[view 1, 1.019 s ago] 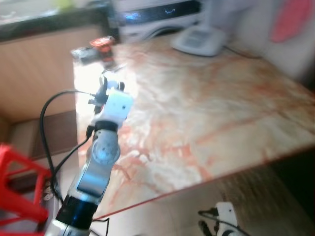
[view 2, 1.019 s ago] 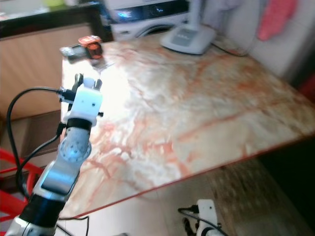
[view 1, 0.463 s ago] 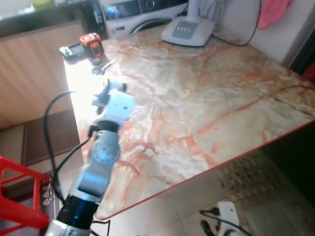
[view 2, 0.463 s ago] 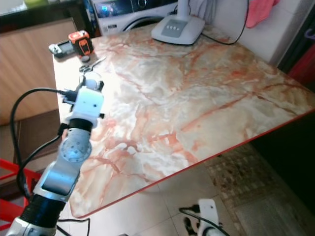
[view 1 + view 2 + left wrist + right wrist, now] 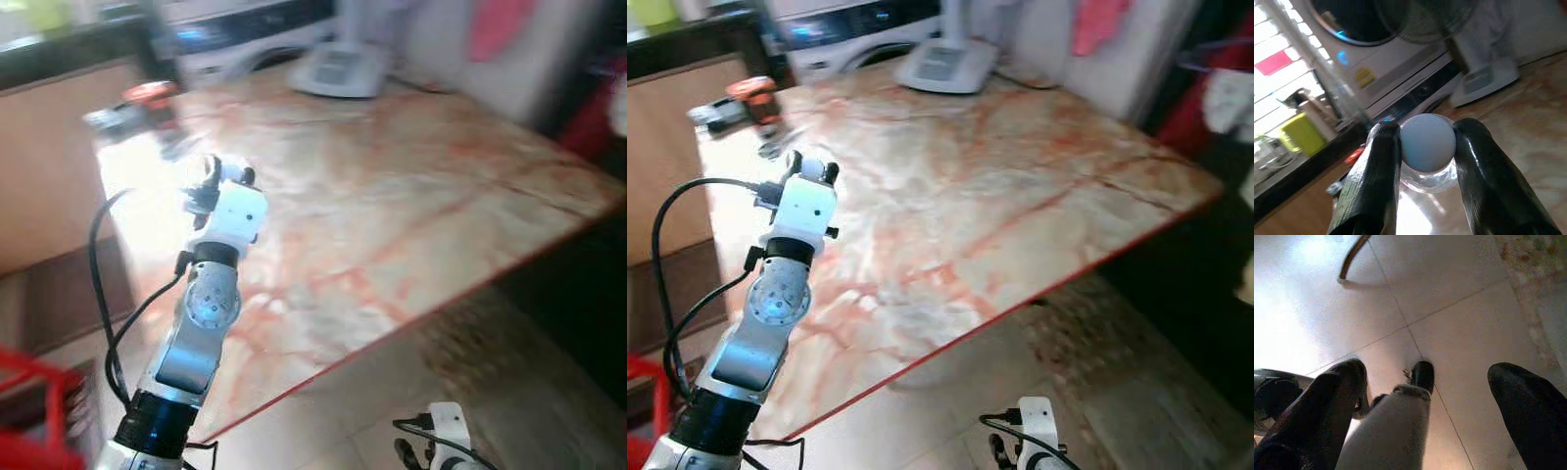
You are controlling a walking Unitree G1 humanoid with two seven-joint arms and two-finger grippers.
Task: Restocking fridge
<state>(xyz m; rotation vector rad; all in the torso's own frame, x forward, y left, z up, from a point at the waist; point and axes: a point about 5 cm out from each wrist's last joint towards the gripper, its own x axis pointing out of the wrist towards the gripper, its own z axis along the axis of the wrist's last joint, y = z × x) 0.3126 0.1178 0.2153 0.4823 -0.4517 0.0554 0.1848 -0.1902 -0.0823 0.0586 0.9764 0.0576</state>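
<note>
My left gripper (image 5: 217, 174) is raised over the left part of the marble table (image 5: 411, 166). The left wrist view shows its two black fingers (image 5: 1376, 181) shut on a small clear bottle with a round white cap (image 5: 1427, 141), held clear of the table top. What is inside the bottle cannot be made out. My right arm (image 5: 446, 431) hangs low beside the table. There the right gripper (image 5: 1427, 369) stands open above the tiled floor, with nothing between its fingers.
A white fan base (image 5: 338, 69) and a washing machine (image 5: 245, 29) stand at the table's far side. An orange tape measure (image 5: 147, 98) and small items lie at the far left corner. A red stool (image 5: 29, 392) is at my left and a patterned mat (image 5: 480, 333) lies under the table's edge.
The whole picture has shifted and blurred, so the camera has moved. My left arm keeps the same raised pose with the bottle in its grip.
</note>
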